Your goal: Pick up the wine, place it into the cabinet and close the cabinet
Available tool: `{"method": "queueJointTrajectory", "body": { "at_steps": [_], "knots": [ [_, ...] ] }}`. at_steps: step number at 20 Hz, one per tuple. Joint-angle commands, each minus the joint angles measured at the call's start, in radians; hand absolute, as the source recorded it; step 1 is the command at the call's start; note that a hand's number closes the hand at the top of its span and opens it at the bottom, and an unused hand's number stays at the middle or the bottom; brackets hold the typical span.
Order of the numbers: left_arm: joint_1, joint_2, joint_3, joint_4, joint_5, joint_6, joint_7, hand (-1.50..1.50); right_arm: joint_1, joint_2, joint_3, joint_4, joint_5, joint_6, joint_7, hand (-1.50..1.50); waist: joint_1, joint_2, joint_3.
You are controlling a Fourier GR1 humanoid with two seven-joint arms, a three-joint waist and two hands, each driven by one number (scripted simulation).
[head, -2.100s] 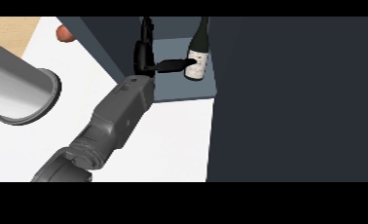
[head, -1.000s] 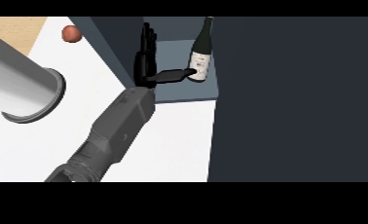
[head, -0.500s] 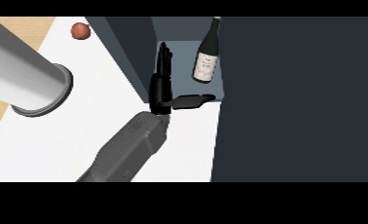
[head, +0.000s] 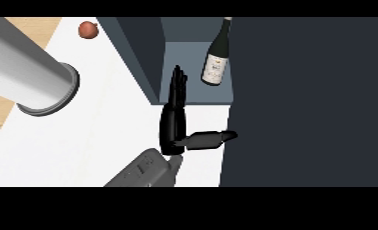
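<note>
Head view: the cabinet [head: 140,49] stands open at the top of the view, its inside a paler blue-grey than its dark walls. It holds one thing, the wine bottle [head: 214,56]. The bottle is of dark glass with a pale label, its base rests on the cabinet floor and its neck points up and a little to the right in the view. It stands toward the right side of the opening, close against the large dark panel [head: 295,99] that fills the right of the view. Whether that panel is the cabinet's door cannot be told.

The left hand [head: 174,119] is in front of the opening, over the white counter [head: 74,139]. Its fingers [head: 177,81] are straight and together, and their tips reach just over the front edge of the cabinet floor. They are near the bottle's base but apart from it. The thumb [head: 210,139] sticks out to the right, its tip at the edge of the dark panel. The hand grasps nothing.

A thick grey cylinder [head: 37,74] crosses the upper left above the counter. A small reddish-brown round thing [head: 88,29] lies on the counter, left of the cabinet.
</note>
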Motion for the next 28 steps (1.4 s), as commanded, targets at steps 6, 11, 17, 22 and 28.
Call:
{"method": "queueJointTrajectory", "body": {
  "at_steps": [6, 11, 17, 22, 28],
  "knots": [
    [0.217, 0.080, -0.111, -0.391, -0.155, 0.217, 0.108, -1.50, 0.016, -0.022, -0.024, -0.083, -0.050, 0.011, 0.026, -1.50, 0.003, 0.001, 0.000],
    [0.392, 0.192, -0.101, -0.548, -0.157, 0.130, 0.097, -1.50, 0.067, -0.028, -0.059, -0.088, -0.092, 0.034, -0.004, -1.50, 0.003, 0.002, 0.000],
    [0.417, 0.257, -0.144, -0.674, -0.206, 0.108, 0.149, -1.50, 0.025, -0.032, -0.050, -0.043, -0.179, 0.062, 0.040, -1.50, 0.001, 0.003, 0.000],
    [0.476, 0.369, -0.090, -0.739, -0.169, -0.012, 0.142, -1.50, 0.120, -0.028, 0.048, -0.080, -0.141, 0.123, 0.037, 1.50, -0.003, 0.003, 0.000],
    [0.592, 0.464, -0.051, -0.815, -0.139, -0.111, 0.107, -1.50, 0.148, -0.074, 0.003, -0.106, -0.190, 0.198, 0.014, 1.50, -0.003, 0.003, 0.000]
  ]
}}
